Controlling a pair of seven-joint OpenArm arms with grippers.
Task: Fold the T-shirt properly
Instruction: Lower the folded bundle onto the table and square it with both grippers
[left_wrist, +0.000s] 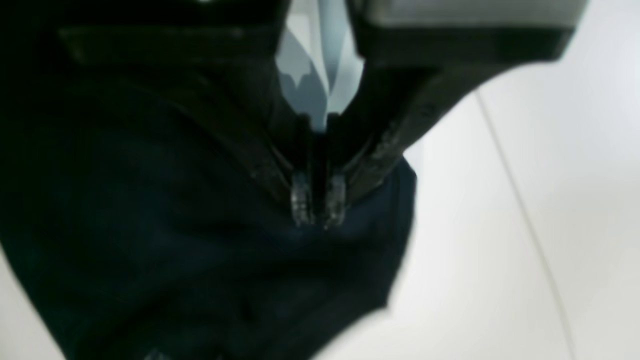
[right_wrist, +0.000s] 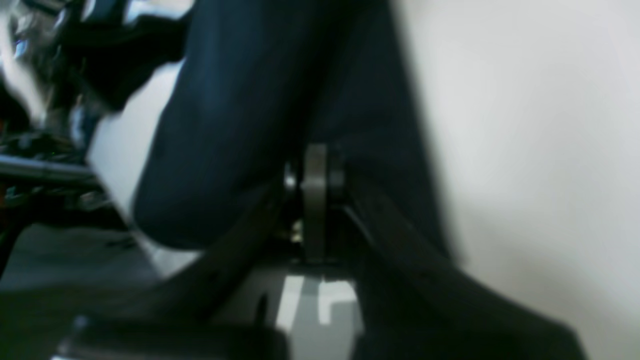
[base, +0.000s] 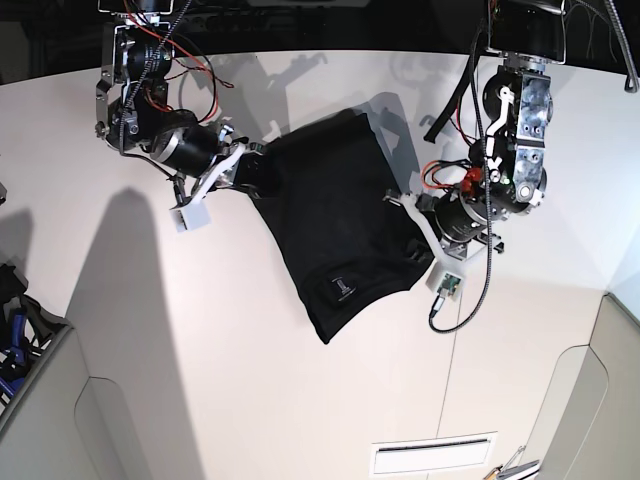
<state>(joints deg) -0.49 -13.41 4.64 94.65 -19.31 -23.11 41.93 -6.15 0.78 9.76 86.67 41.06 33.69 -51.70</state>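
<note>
Left hand (left_wrist: 318, 205): fingertips pressed together, pinching black fabric of the T-shirt (base: 335, 230). Right hand (right_wrist: 314, 172): likewise closed on a fold of the garment. The T-shirt hangs stretched between both hands above the white surface (base: 200, 370), label patch (base: 341, 288) showing near the lower hem.

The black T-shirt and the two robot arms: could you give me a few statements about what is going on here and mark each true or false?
1. Both tools are shut on the T-shirt. True: the left tool and the right tool each pinch dark cloth.
2. The T-shirt is white. False: it is black.
3. A small label patch shows near the shirt's lower edge in the base view. True.
4. The T-shirt lies neatly folded into a small square. False: it is stretched between the two arms, with one corner hanging toward the front of the table.
5. The table is dark wood. False: it is pale and plain.
</note>
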